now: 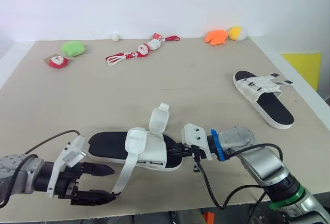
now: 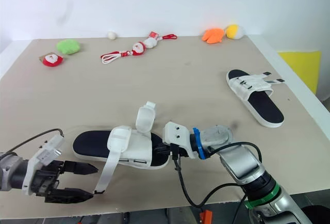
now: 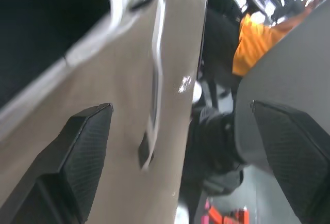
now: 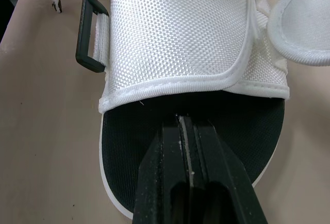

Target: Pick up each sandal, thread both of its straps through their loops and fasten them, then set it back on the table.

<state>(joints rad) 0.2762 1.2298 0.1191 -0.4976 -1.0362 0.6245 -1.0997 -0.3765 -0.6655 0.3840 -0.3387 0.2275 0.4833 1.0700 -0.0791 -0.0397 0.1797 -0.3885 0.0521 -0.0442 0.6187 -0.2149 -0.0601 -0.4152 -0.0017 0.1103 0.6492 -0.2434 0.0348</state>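
The near sandal [image 1: 135, 152], with a black footbed and white upper, lies flat near the table's front edge. One of its straps [image 1: 161, 117] is flipped up. The other strap [image 1: 122, 175] trails toward my left gripper [image 1: 113, 184], which is open with the strap's tip [image 3: 153, 100] just past its fingers, untouched. My right gripper [image 4: 186, 123] is shut, its fingertips resting on the footbed at the sandal's right end, to the right of the black loops [image 4: 92, 41]. A second sandal [image 1: 263, 97] lies at the far right, its strap ends sticking out sideways.
Along the back edge sit a green plush [image 1: 73, 48], a red-and-white plush [image 1: 58, 61], a snowman toy on a red cord [image 1: 139, 51], a small white ball [image 1: 115, 37] and orange and yellow plushes [image 1: 226, 35]. The table's front edge runs just beneath my left gripper.
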